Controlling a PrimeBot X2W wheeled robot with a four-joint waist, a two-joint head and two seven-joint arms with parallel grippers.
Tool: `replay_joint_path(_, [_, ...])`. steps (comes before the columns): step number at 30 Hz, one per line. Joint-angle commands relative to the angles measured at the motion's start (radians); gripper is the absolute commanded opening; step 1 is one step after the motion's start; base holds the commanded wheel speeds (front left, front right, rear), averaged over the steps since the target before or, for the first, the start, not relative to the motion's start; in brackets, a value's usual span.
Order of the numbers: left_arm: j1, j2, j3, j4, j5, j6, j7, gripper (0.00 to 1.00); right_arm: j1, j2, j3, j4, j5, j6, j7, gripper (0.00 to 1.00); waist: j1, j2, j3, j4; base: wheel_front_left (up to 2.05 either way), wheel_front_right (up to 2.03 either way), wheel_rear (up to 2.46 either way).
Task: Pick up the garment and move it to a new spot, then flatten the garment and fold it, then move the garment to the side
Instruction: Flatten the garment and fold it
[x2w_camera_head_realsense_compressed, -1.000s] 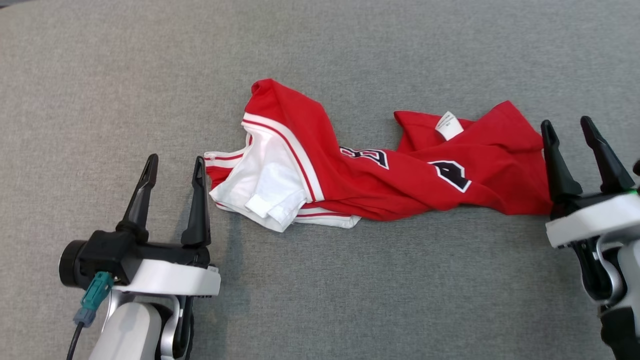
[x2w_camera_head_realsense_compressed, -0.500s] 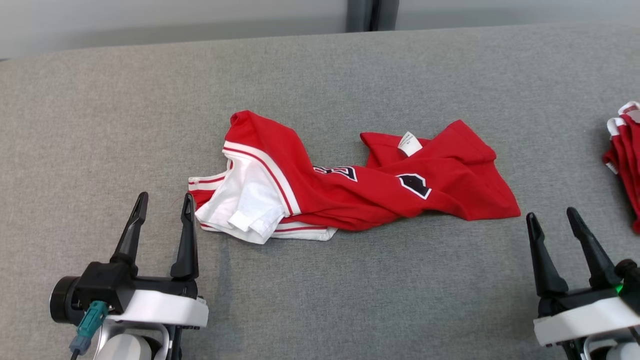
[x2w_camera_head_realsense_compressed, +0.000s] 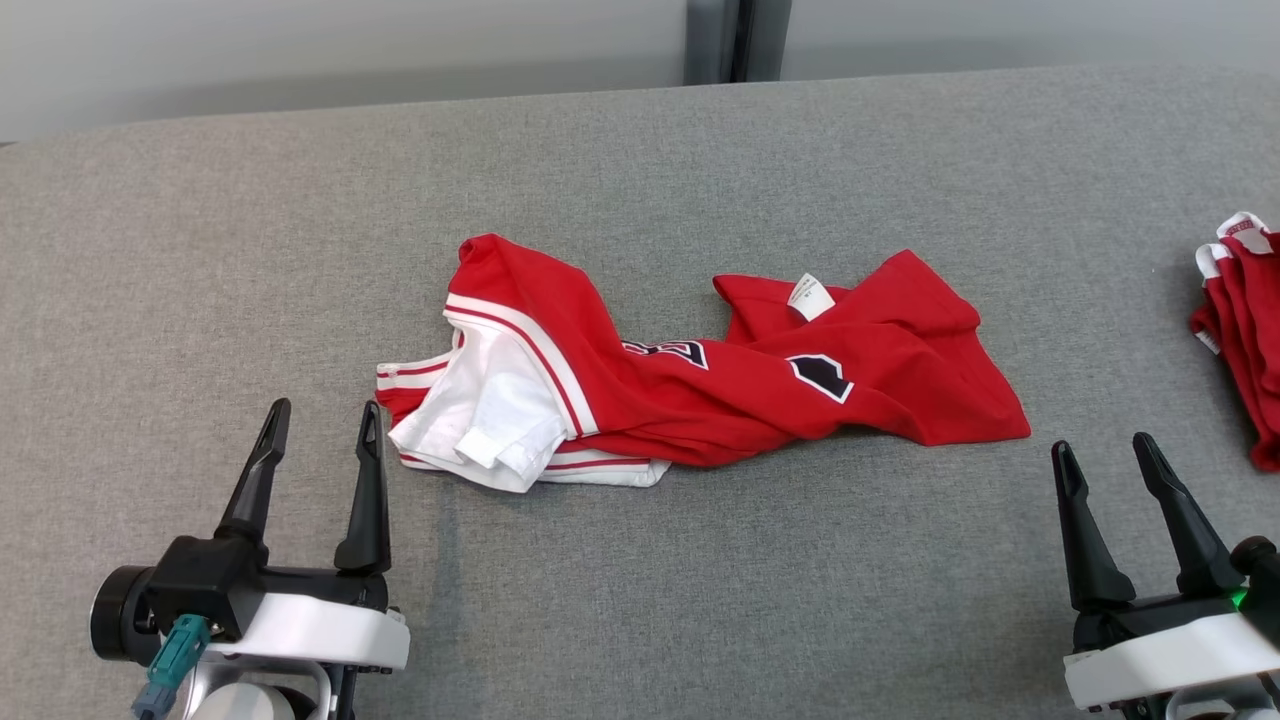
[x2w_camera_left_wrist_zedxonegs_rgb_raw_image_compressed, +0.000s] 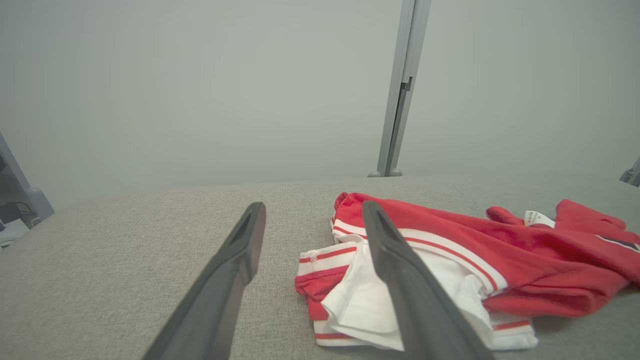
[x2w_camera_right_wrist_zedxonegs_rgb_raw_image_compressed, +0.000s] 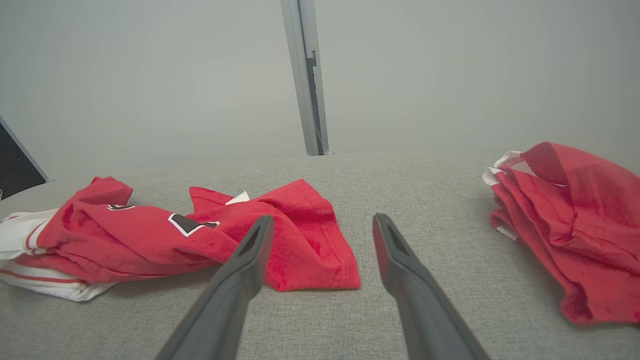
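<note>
A crumpled red garment (x2w_camera_head_realsense_compressed: 700, 390) with white trim and dark lettering lies bunched across the middle of a grey fabric-covered surface (x2w_camera_head_realsense_compressed: 640, 600), its white label (x2w_camera_head_realsense_compressed: 810, 297) turned up near the far edge. The robot's left gripper (x2w_camera_head_realsense_compressed: 325, 407) hovers just beside the garment's white-striped end and the right gripper (x2w_camera_head_realsense_compressed: 1101, 443) near its plain red corner, each with its two dark fingers spread wide and holding nothing. A second red garment (x2w_camera_head_realsense_compressed: 1240, 330) sits well apart at the surface's right edge.
</note>
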Motion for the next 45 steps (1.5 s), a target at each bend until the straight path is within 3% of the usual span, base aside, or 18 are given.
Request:
replay_joint_path(1, [-0.005, 0.006, 0.0, -0.007, -0.003, 0.004, 0.003, 1.0, 0.007, -0.003, -0.004, -0.003, -0.007, 0.0, 0.005, 1.0, 0.0, 0.0, 0.004, 0.003, 0.0, 0.0, 0.0])
replay_joint_path(8, [-0.028, 0.005, -0.006, -0.012, -0.006, 0.005, 0.003, 1.0, -0.029, -0.016, -0.001, 0.024, 0.014, 0.0, 0.013, 1.0, 0.0, 0.0, 0.029, 0.013, 0.0, 0.0, 0.0])
replay_joint_path(17, [-0.078, -0.007, -0.024, -0.016, -0.001, -0.008, -0.005, 1.0, -0.166, -0.056, 0.012, 0.2, 0.073, 0.0, 0.002, 1.0, 0.0, 0.0, 0.122, 0.04, 0.0, 0.0, 0.0])
replay_joint_path(24, [-0.118, -0.013, -0.032, -0.001, 0.002, -0.02, -0.012, 1.0, -0.272, -0.095, 0.08, 0.347, 0.12, 0.0, -0.001, 1.0, 0.0, 0.0, 0.183, 0.065, 0.0, 0.0, 0.0])
replay_joint_path(25, [-0.123, -0.014, -0.031, 0.003, 0.002, -0.022, -0.011, 1.0, -0.278, -0.098, 0.089, 0.363, 0.13, 0.0, -0.003, 0.89, 0.0, 0.0, 0.185, 0.067, 0.0, 0.0, 0.0])
replay_joint_path(27, [-0.129, -0.016, -0.029, 0.008, 0.002, -0.023, -0.013, 1.0, -0.283, -0.098, 0.117, 0.389, 0.154, 0.0, -0.003, 0.0, 0.0, 0.0, 0.187, 0.069, 0.0, 0.0, 0.0])
replay_joint_path(31, [-0.124, -0.018, -0.022, 0.018, 0.002, -0.023, -0.017, 1.0, -0.277, -0.113, 0.141, 0.372, 0.182, 0.0, -0.038, 0.0, 0.0, 0.0, 0.177, 0.063, 0.0, 0.0, 0.0])
replay_joint_path(37, [-0.106, -0.011, -0.011, 0.016, 0.005, -0.02, -0.017, 1.0, -0.219, -0.109, 0.115, 0.247, 0.185, 0.0, -0.064, 0.0, 0.0, 0.0, 0.15, 0.035, 0.0, 0.0, 0.0])
replay_joint_path(45, [-0.083, -0.006, -0.003, 0.004, 0.007, -0.012, -0.018, 1.0, -0.078, -0.072, 0.07, 0.067, 0.223, 0.0, -0.017, 0.0, 0.0, 0.0, 0.127, -0.001, 0.0, 0.0, 0.0])
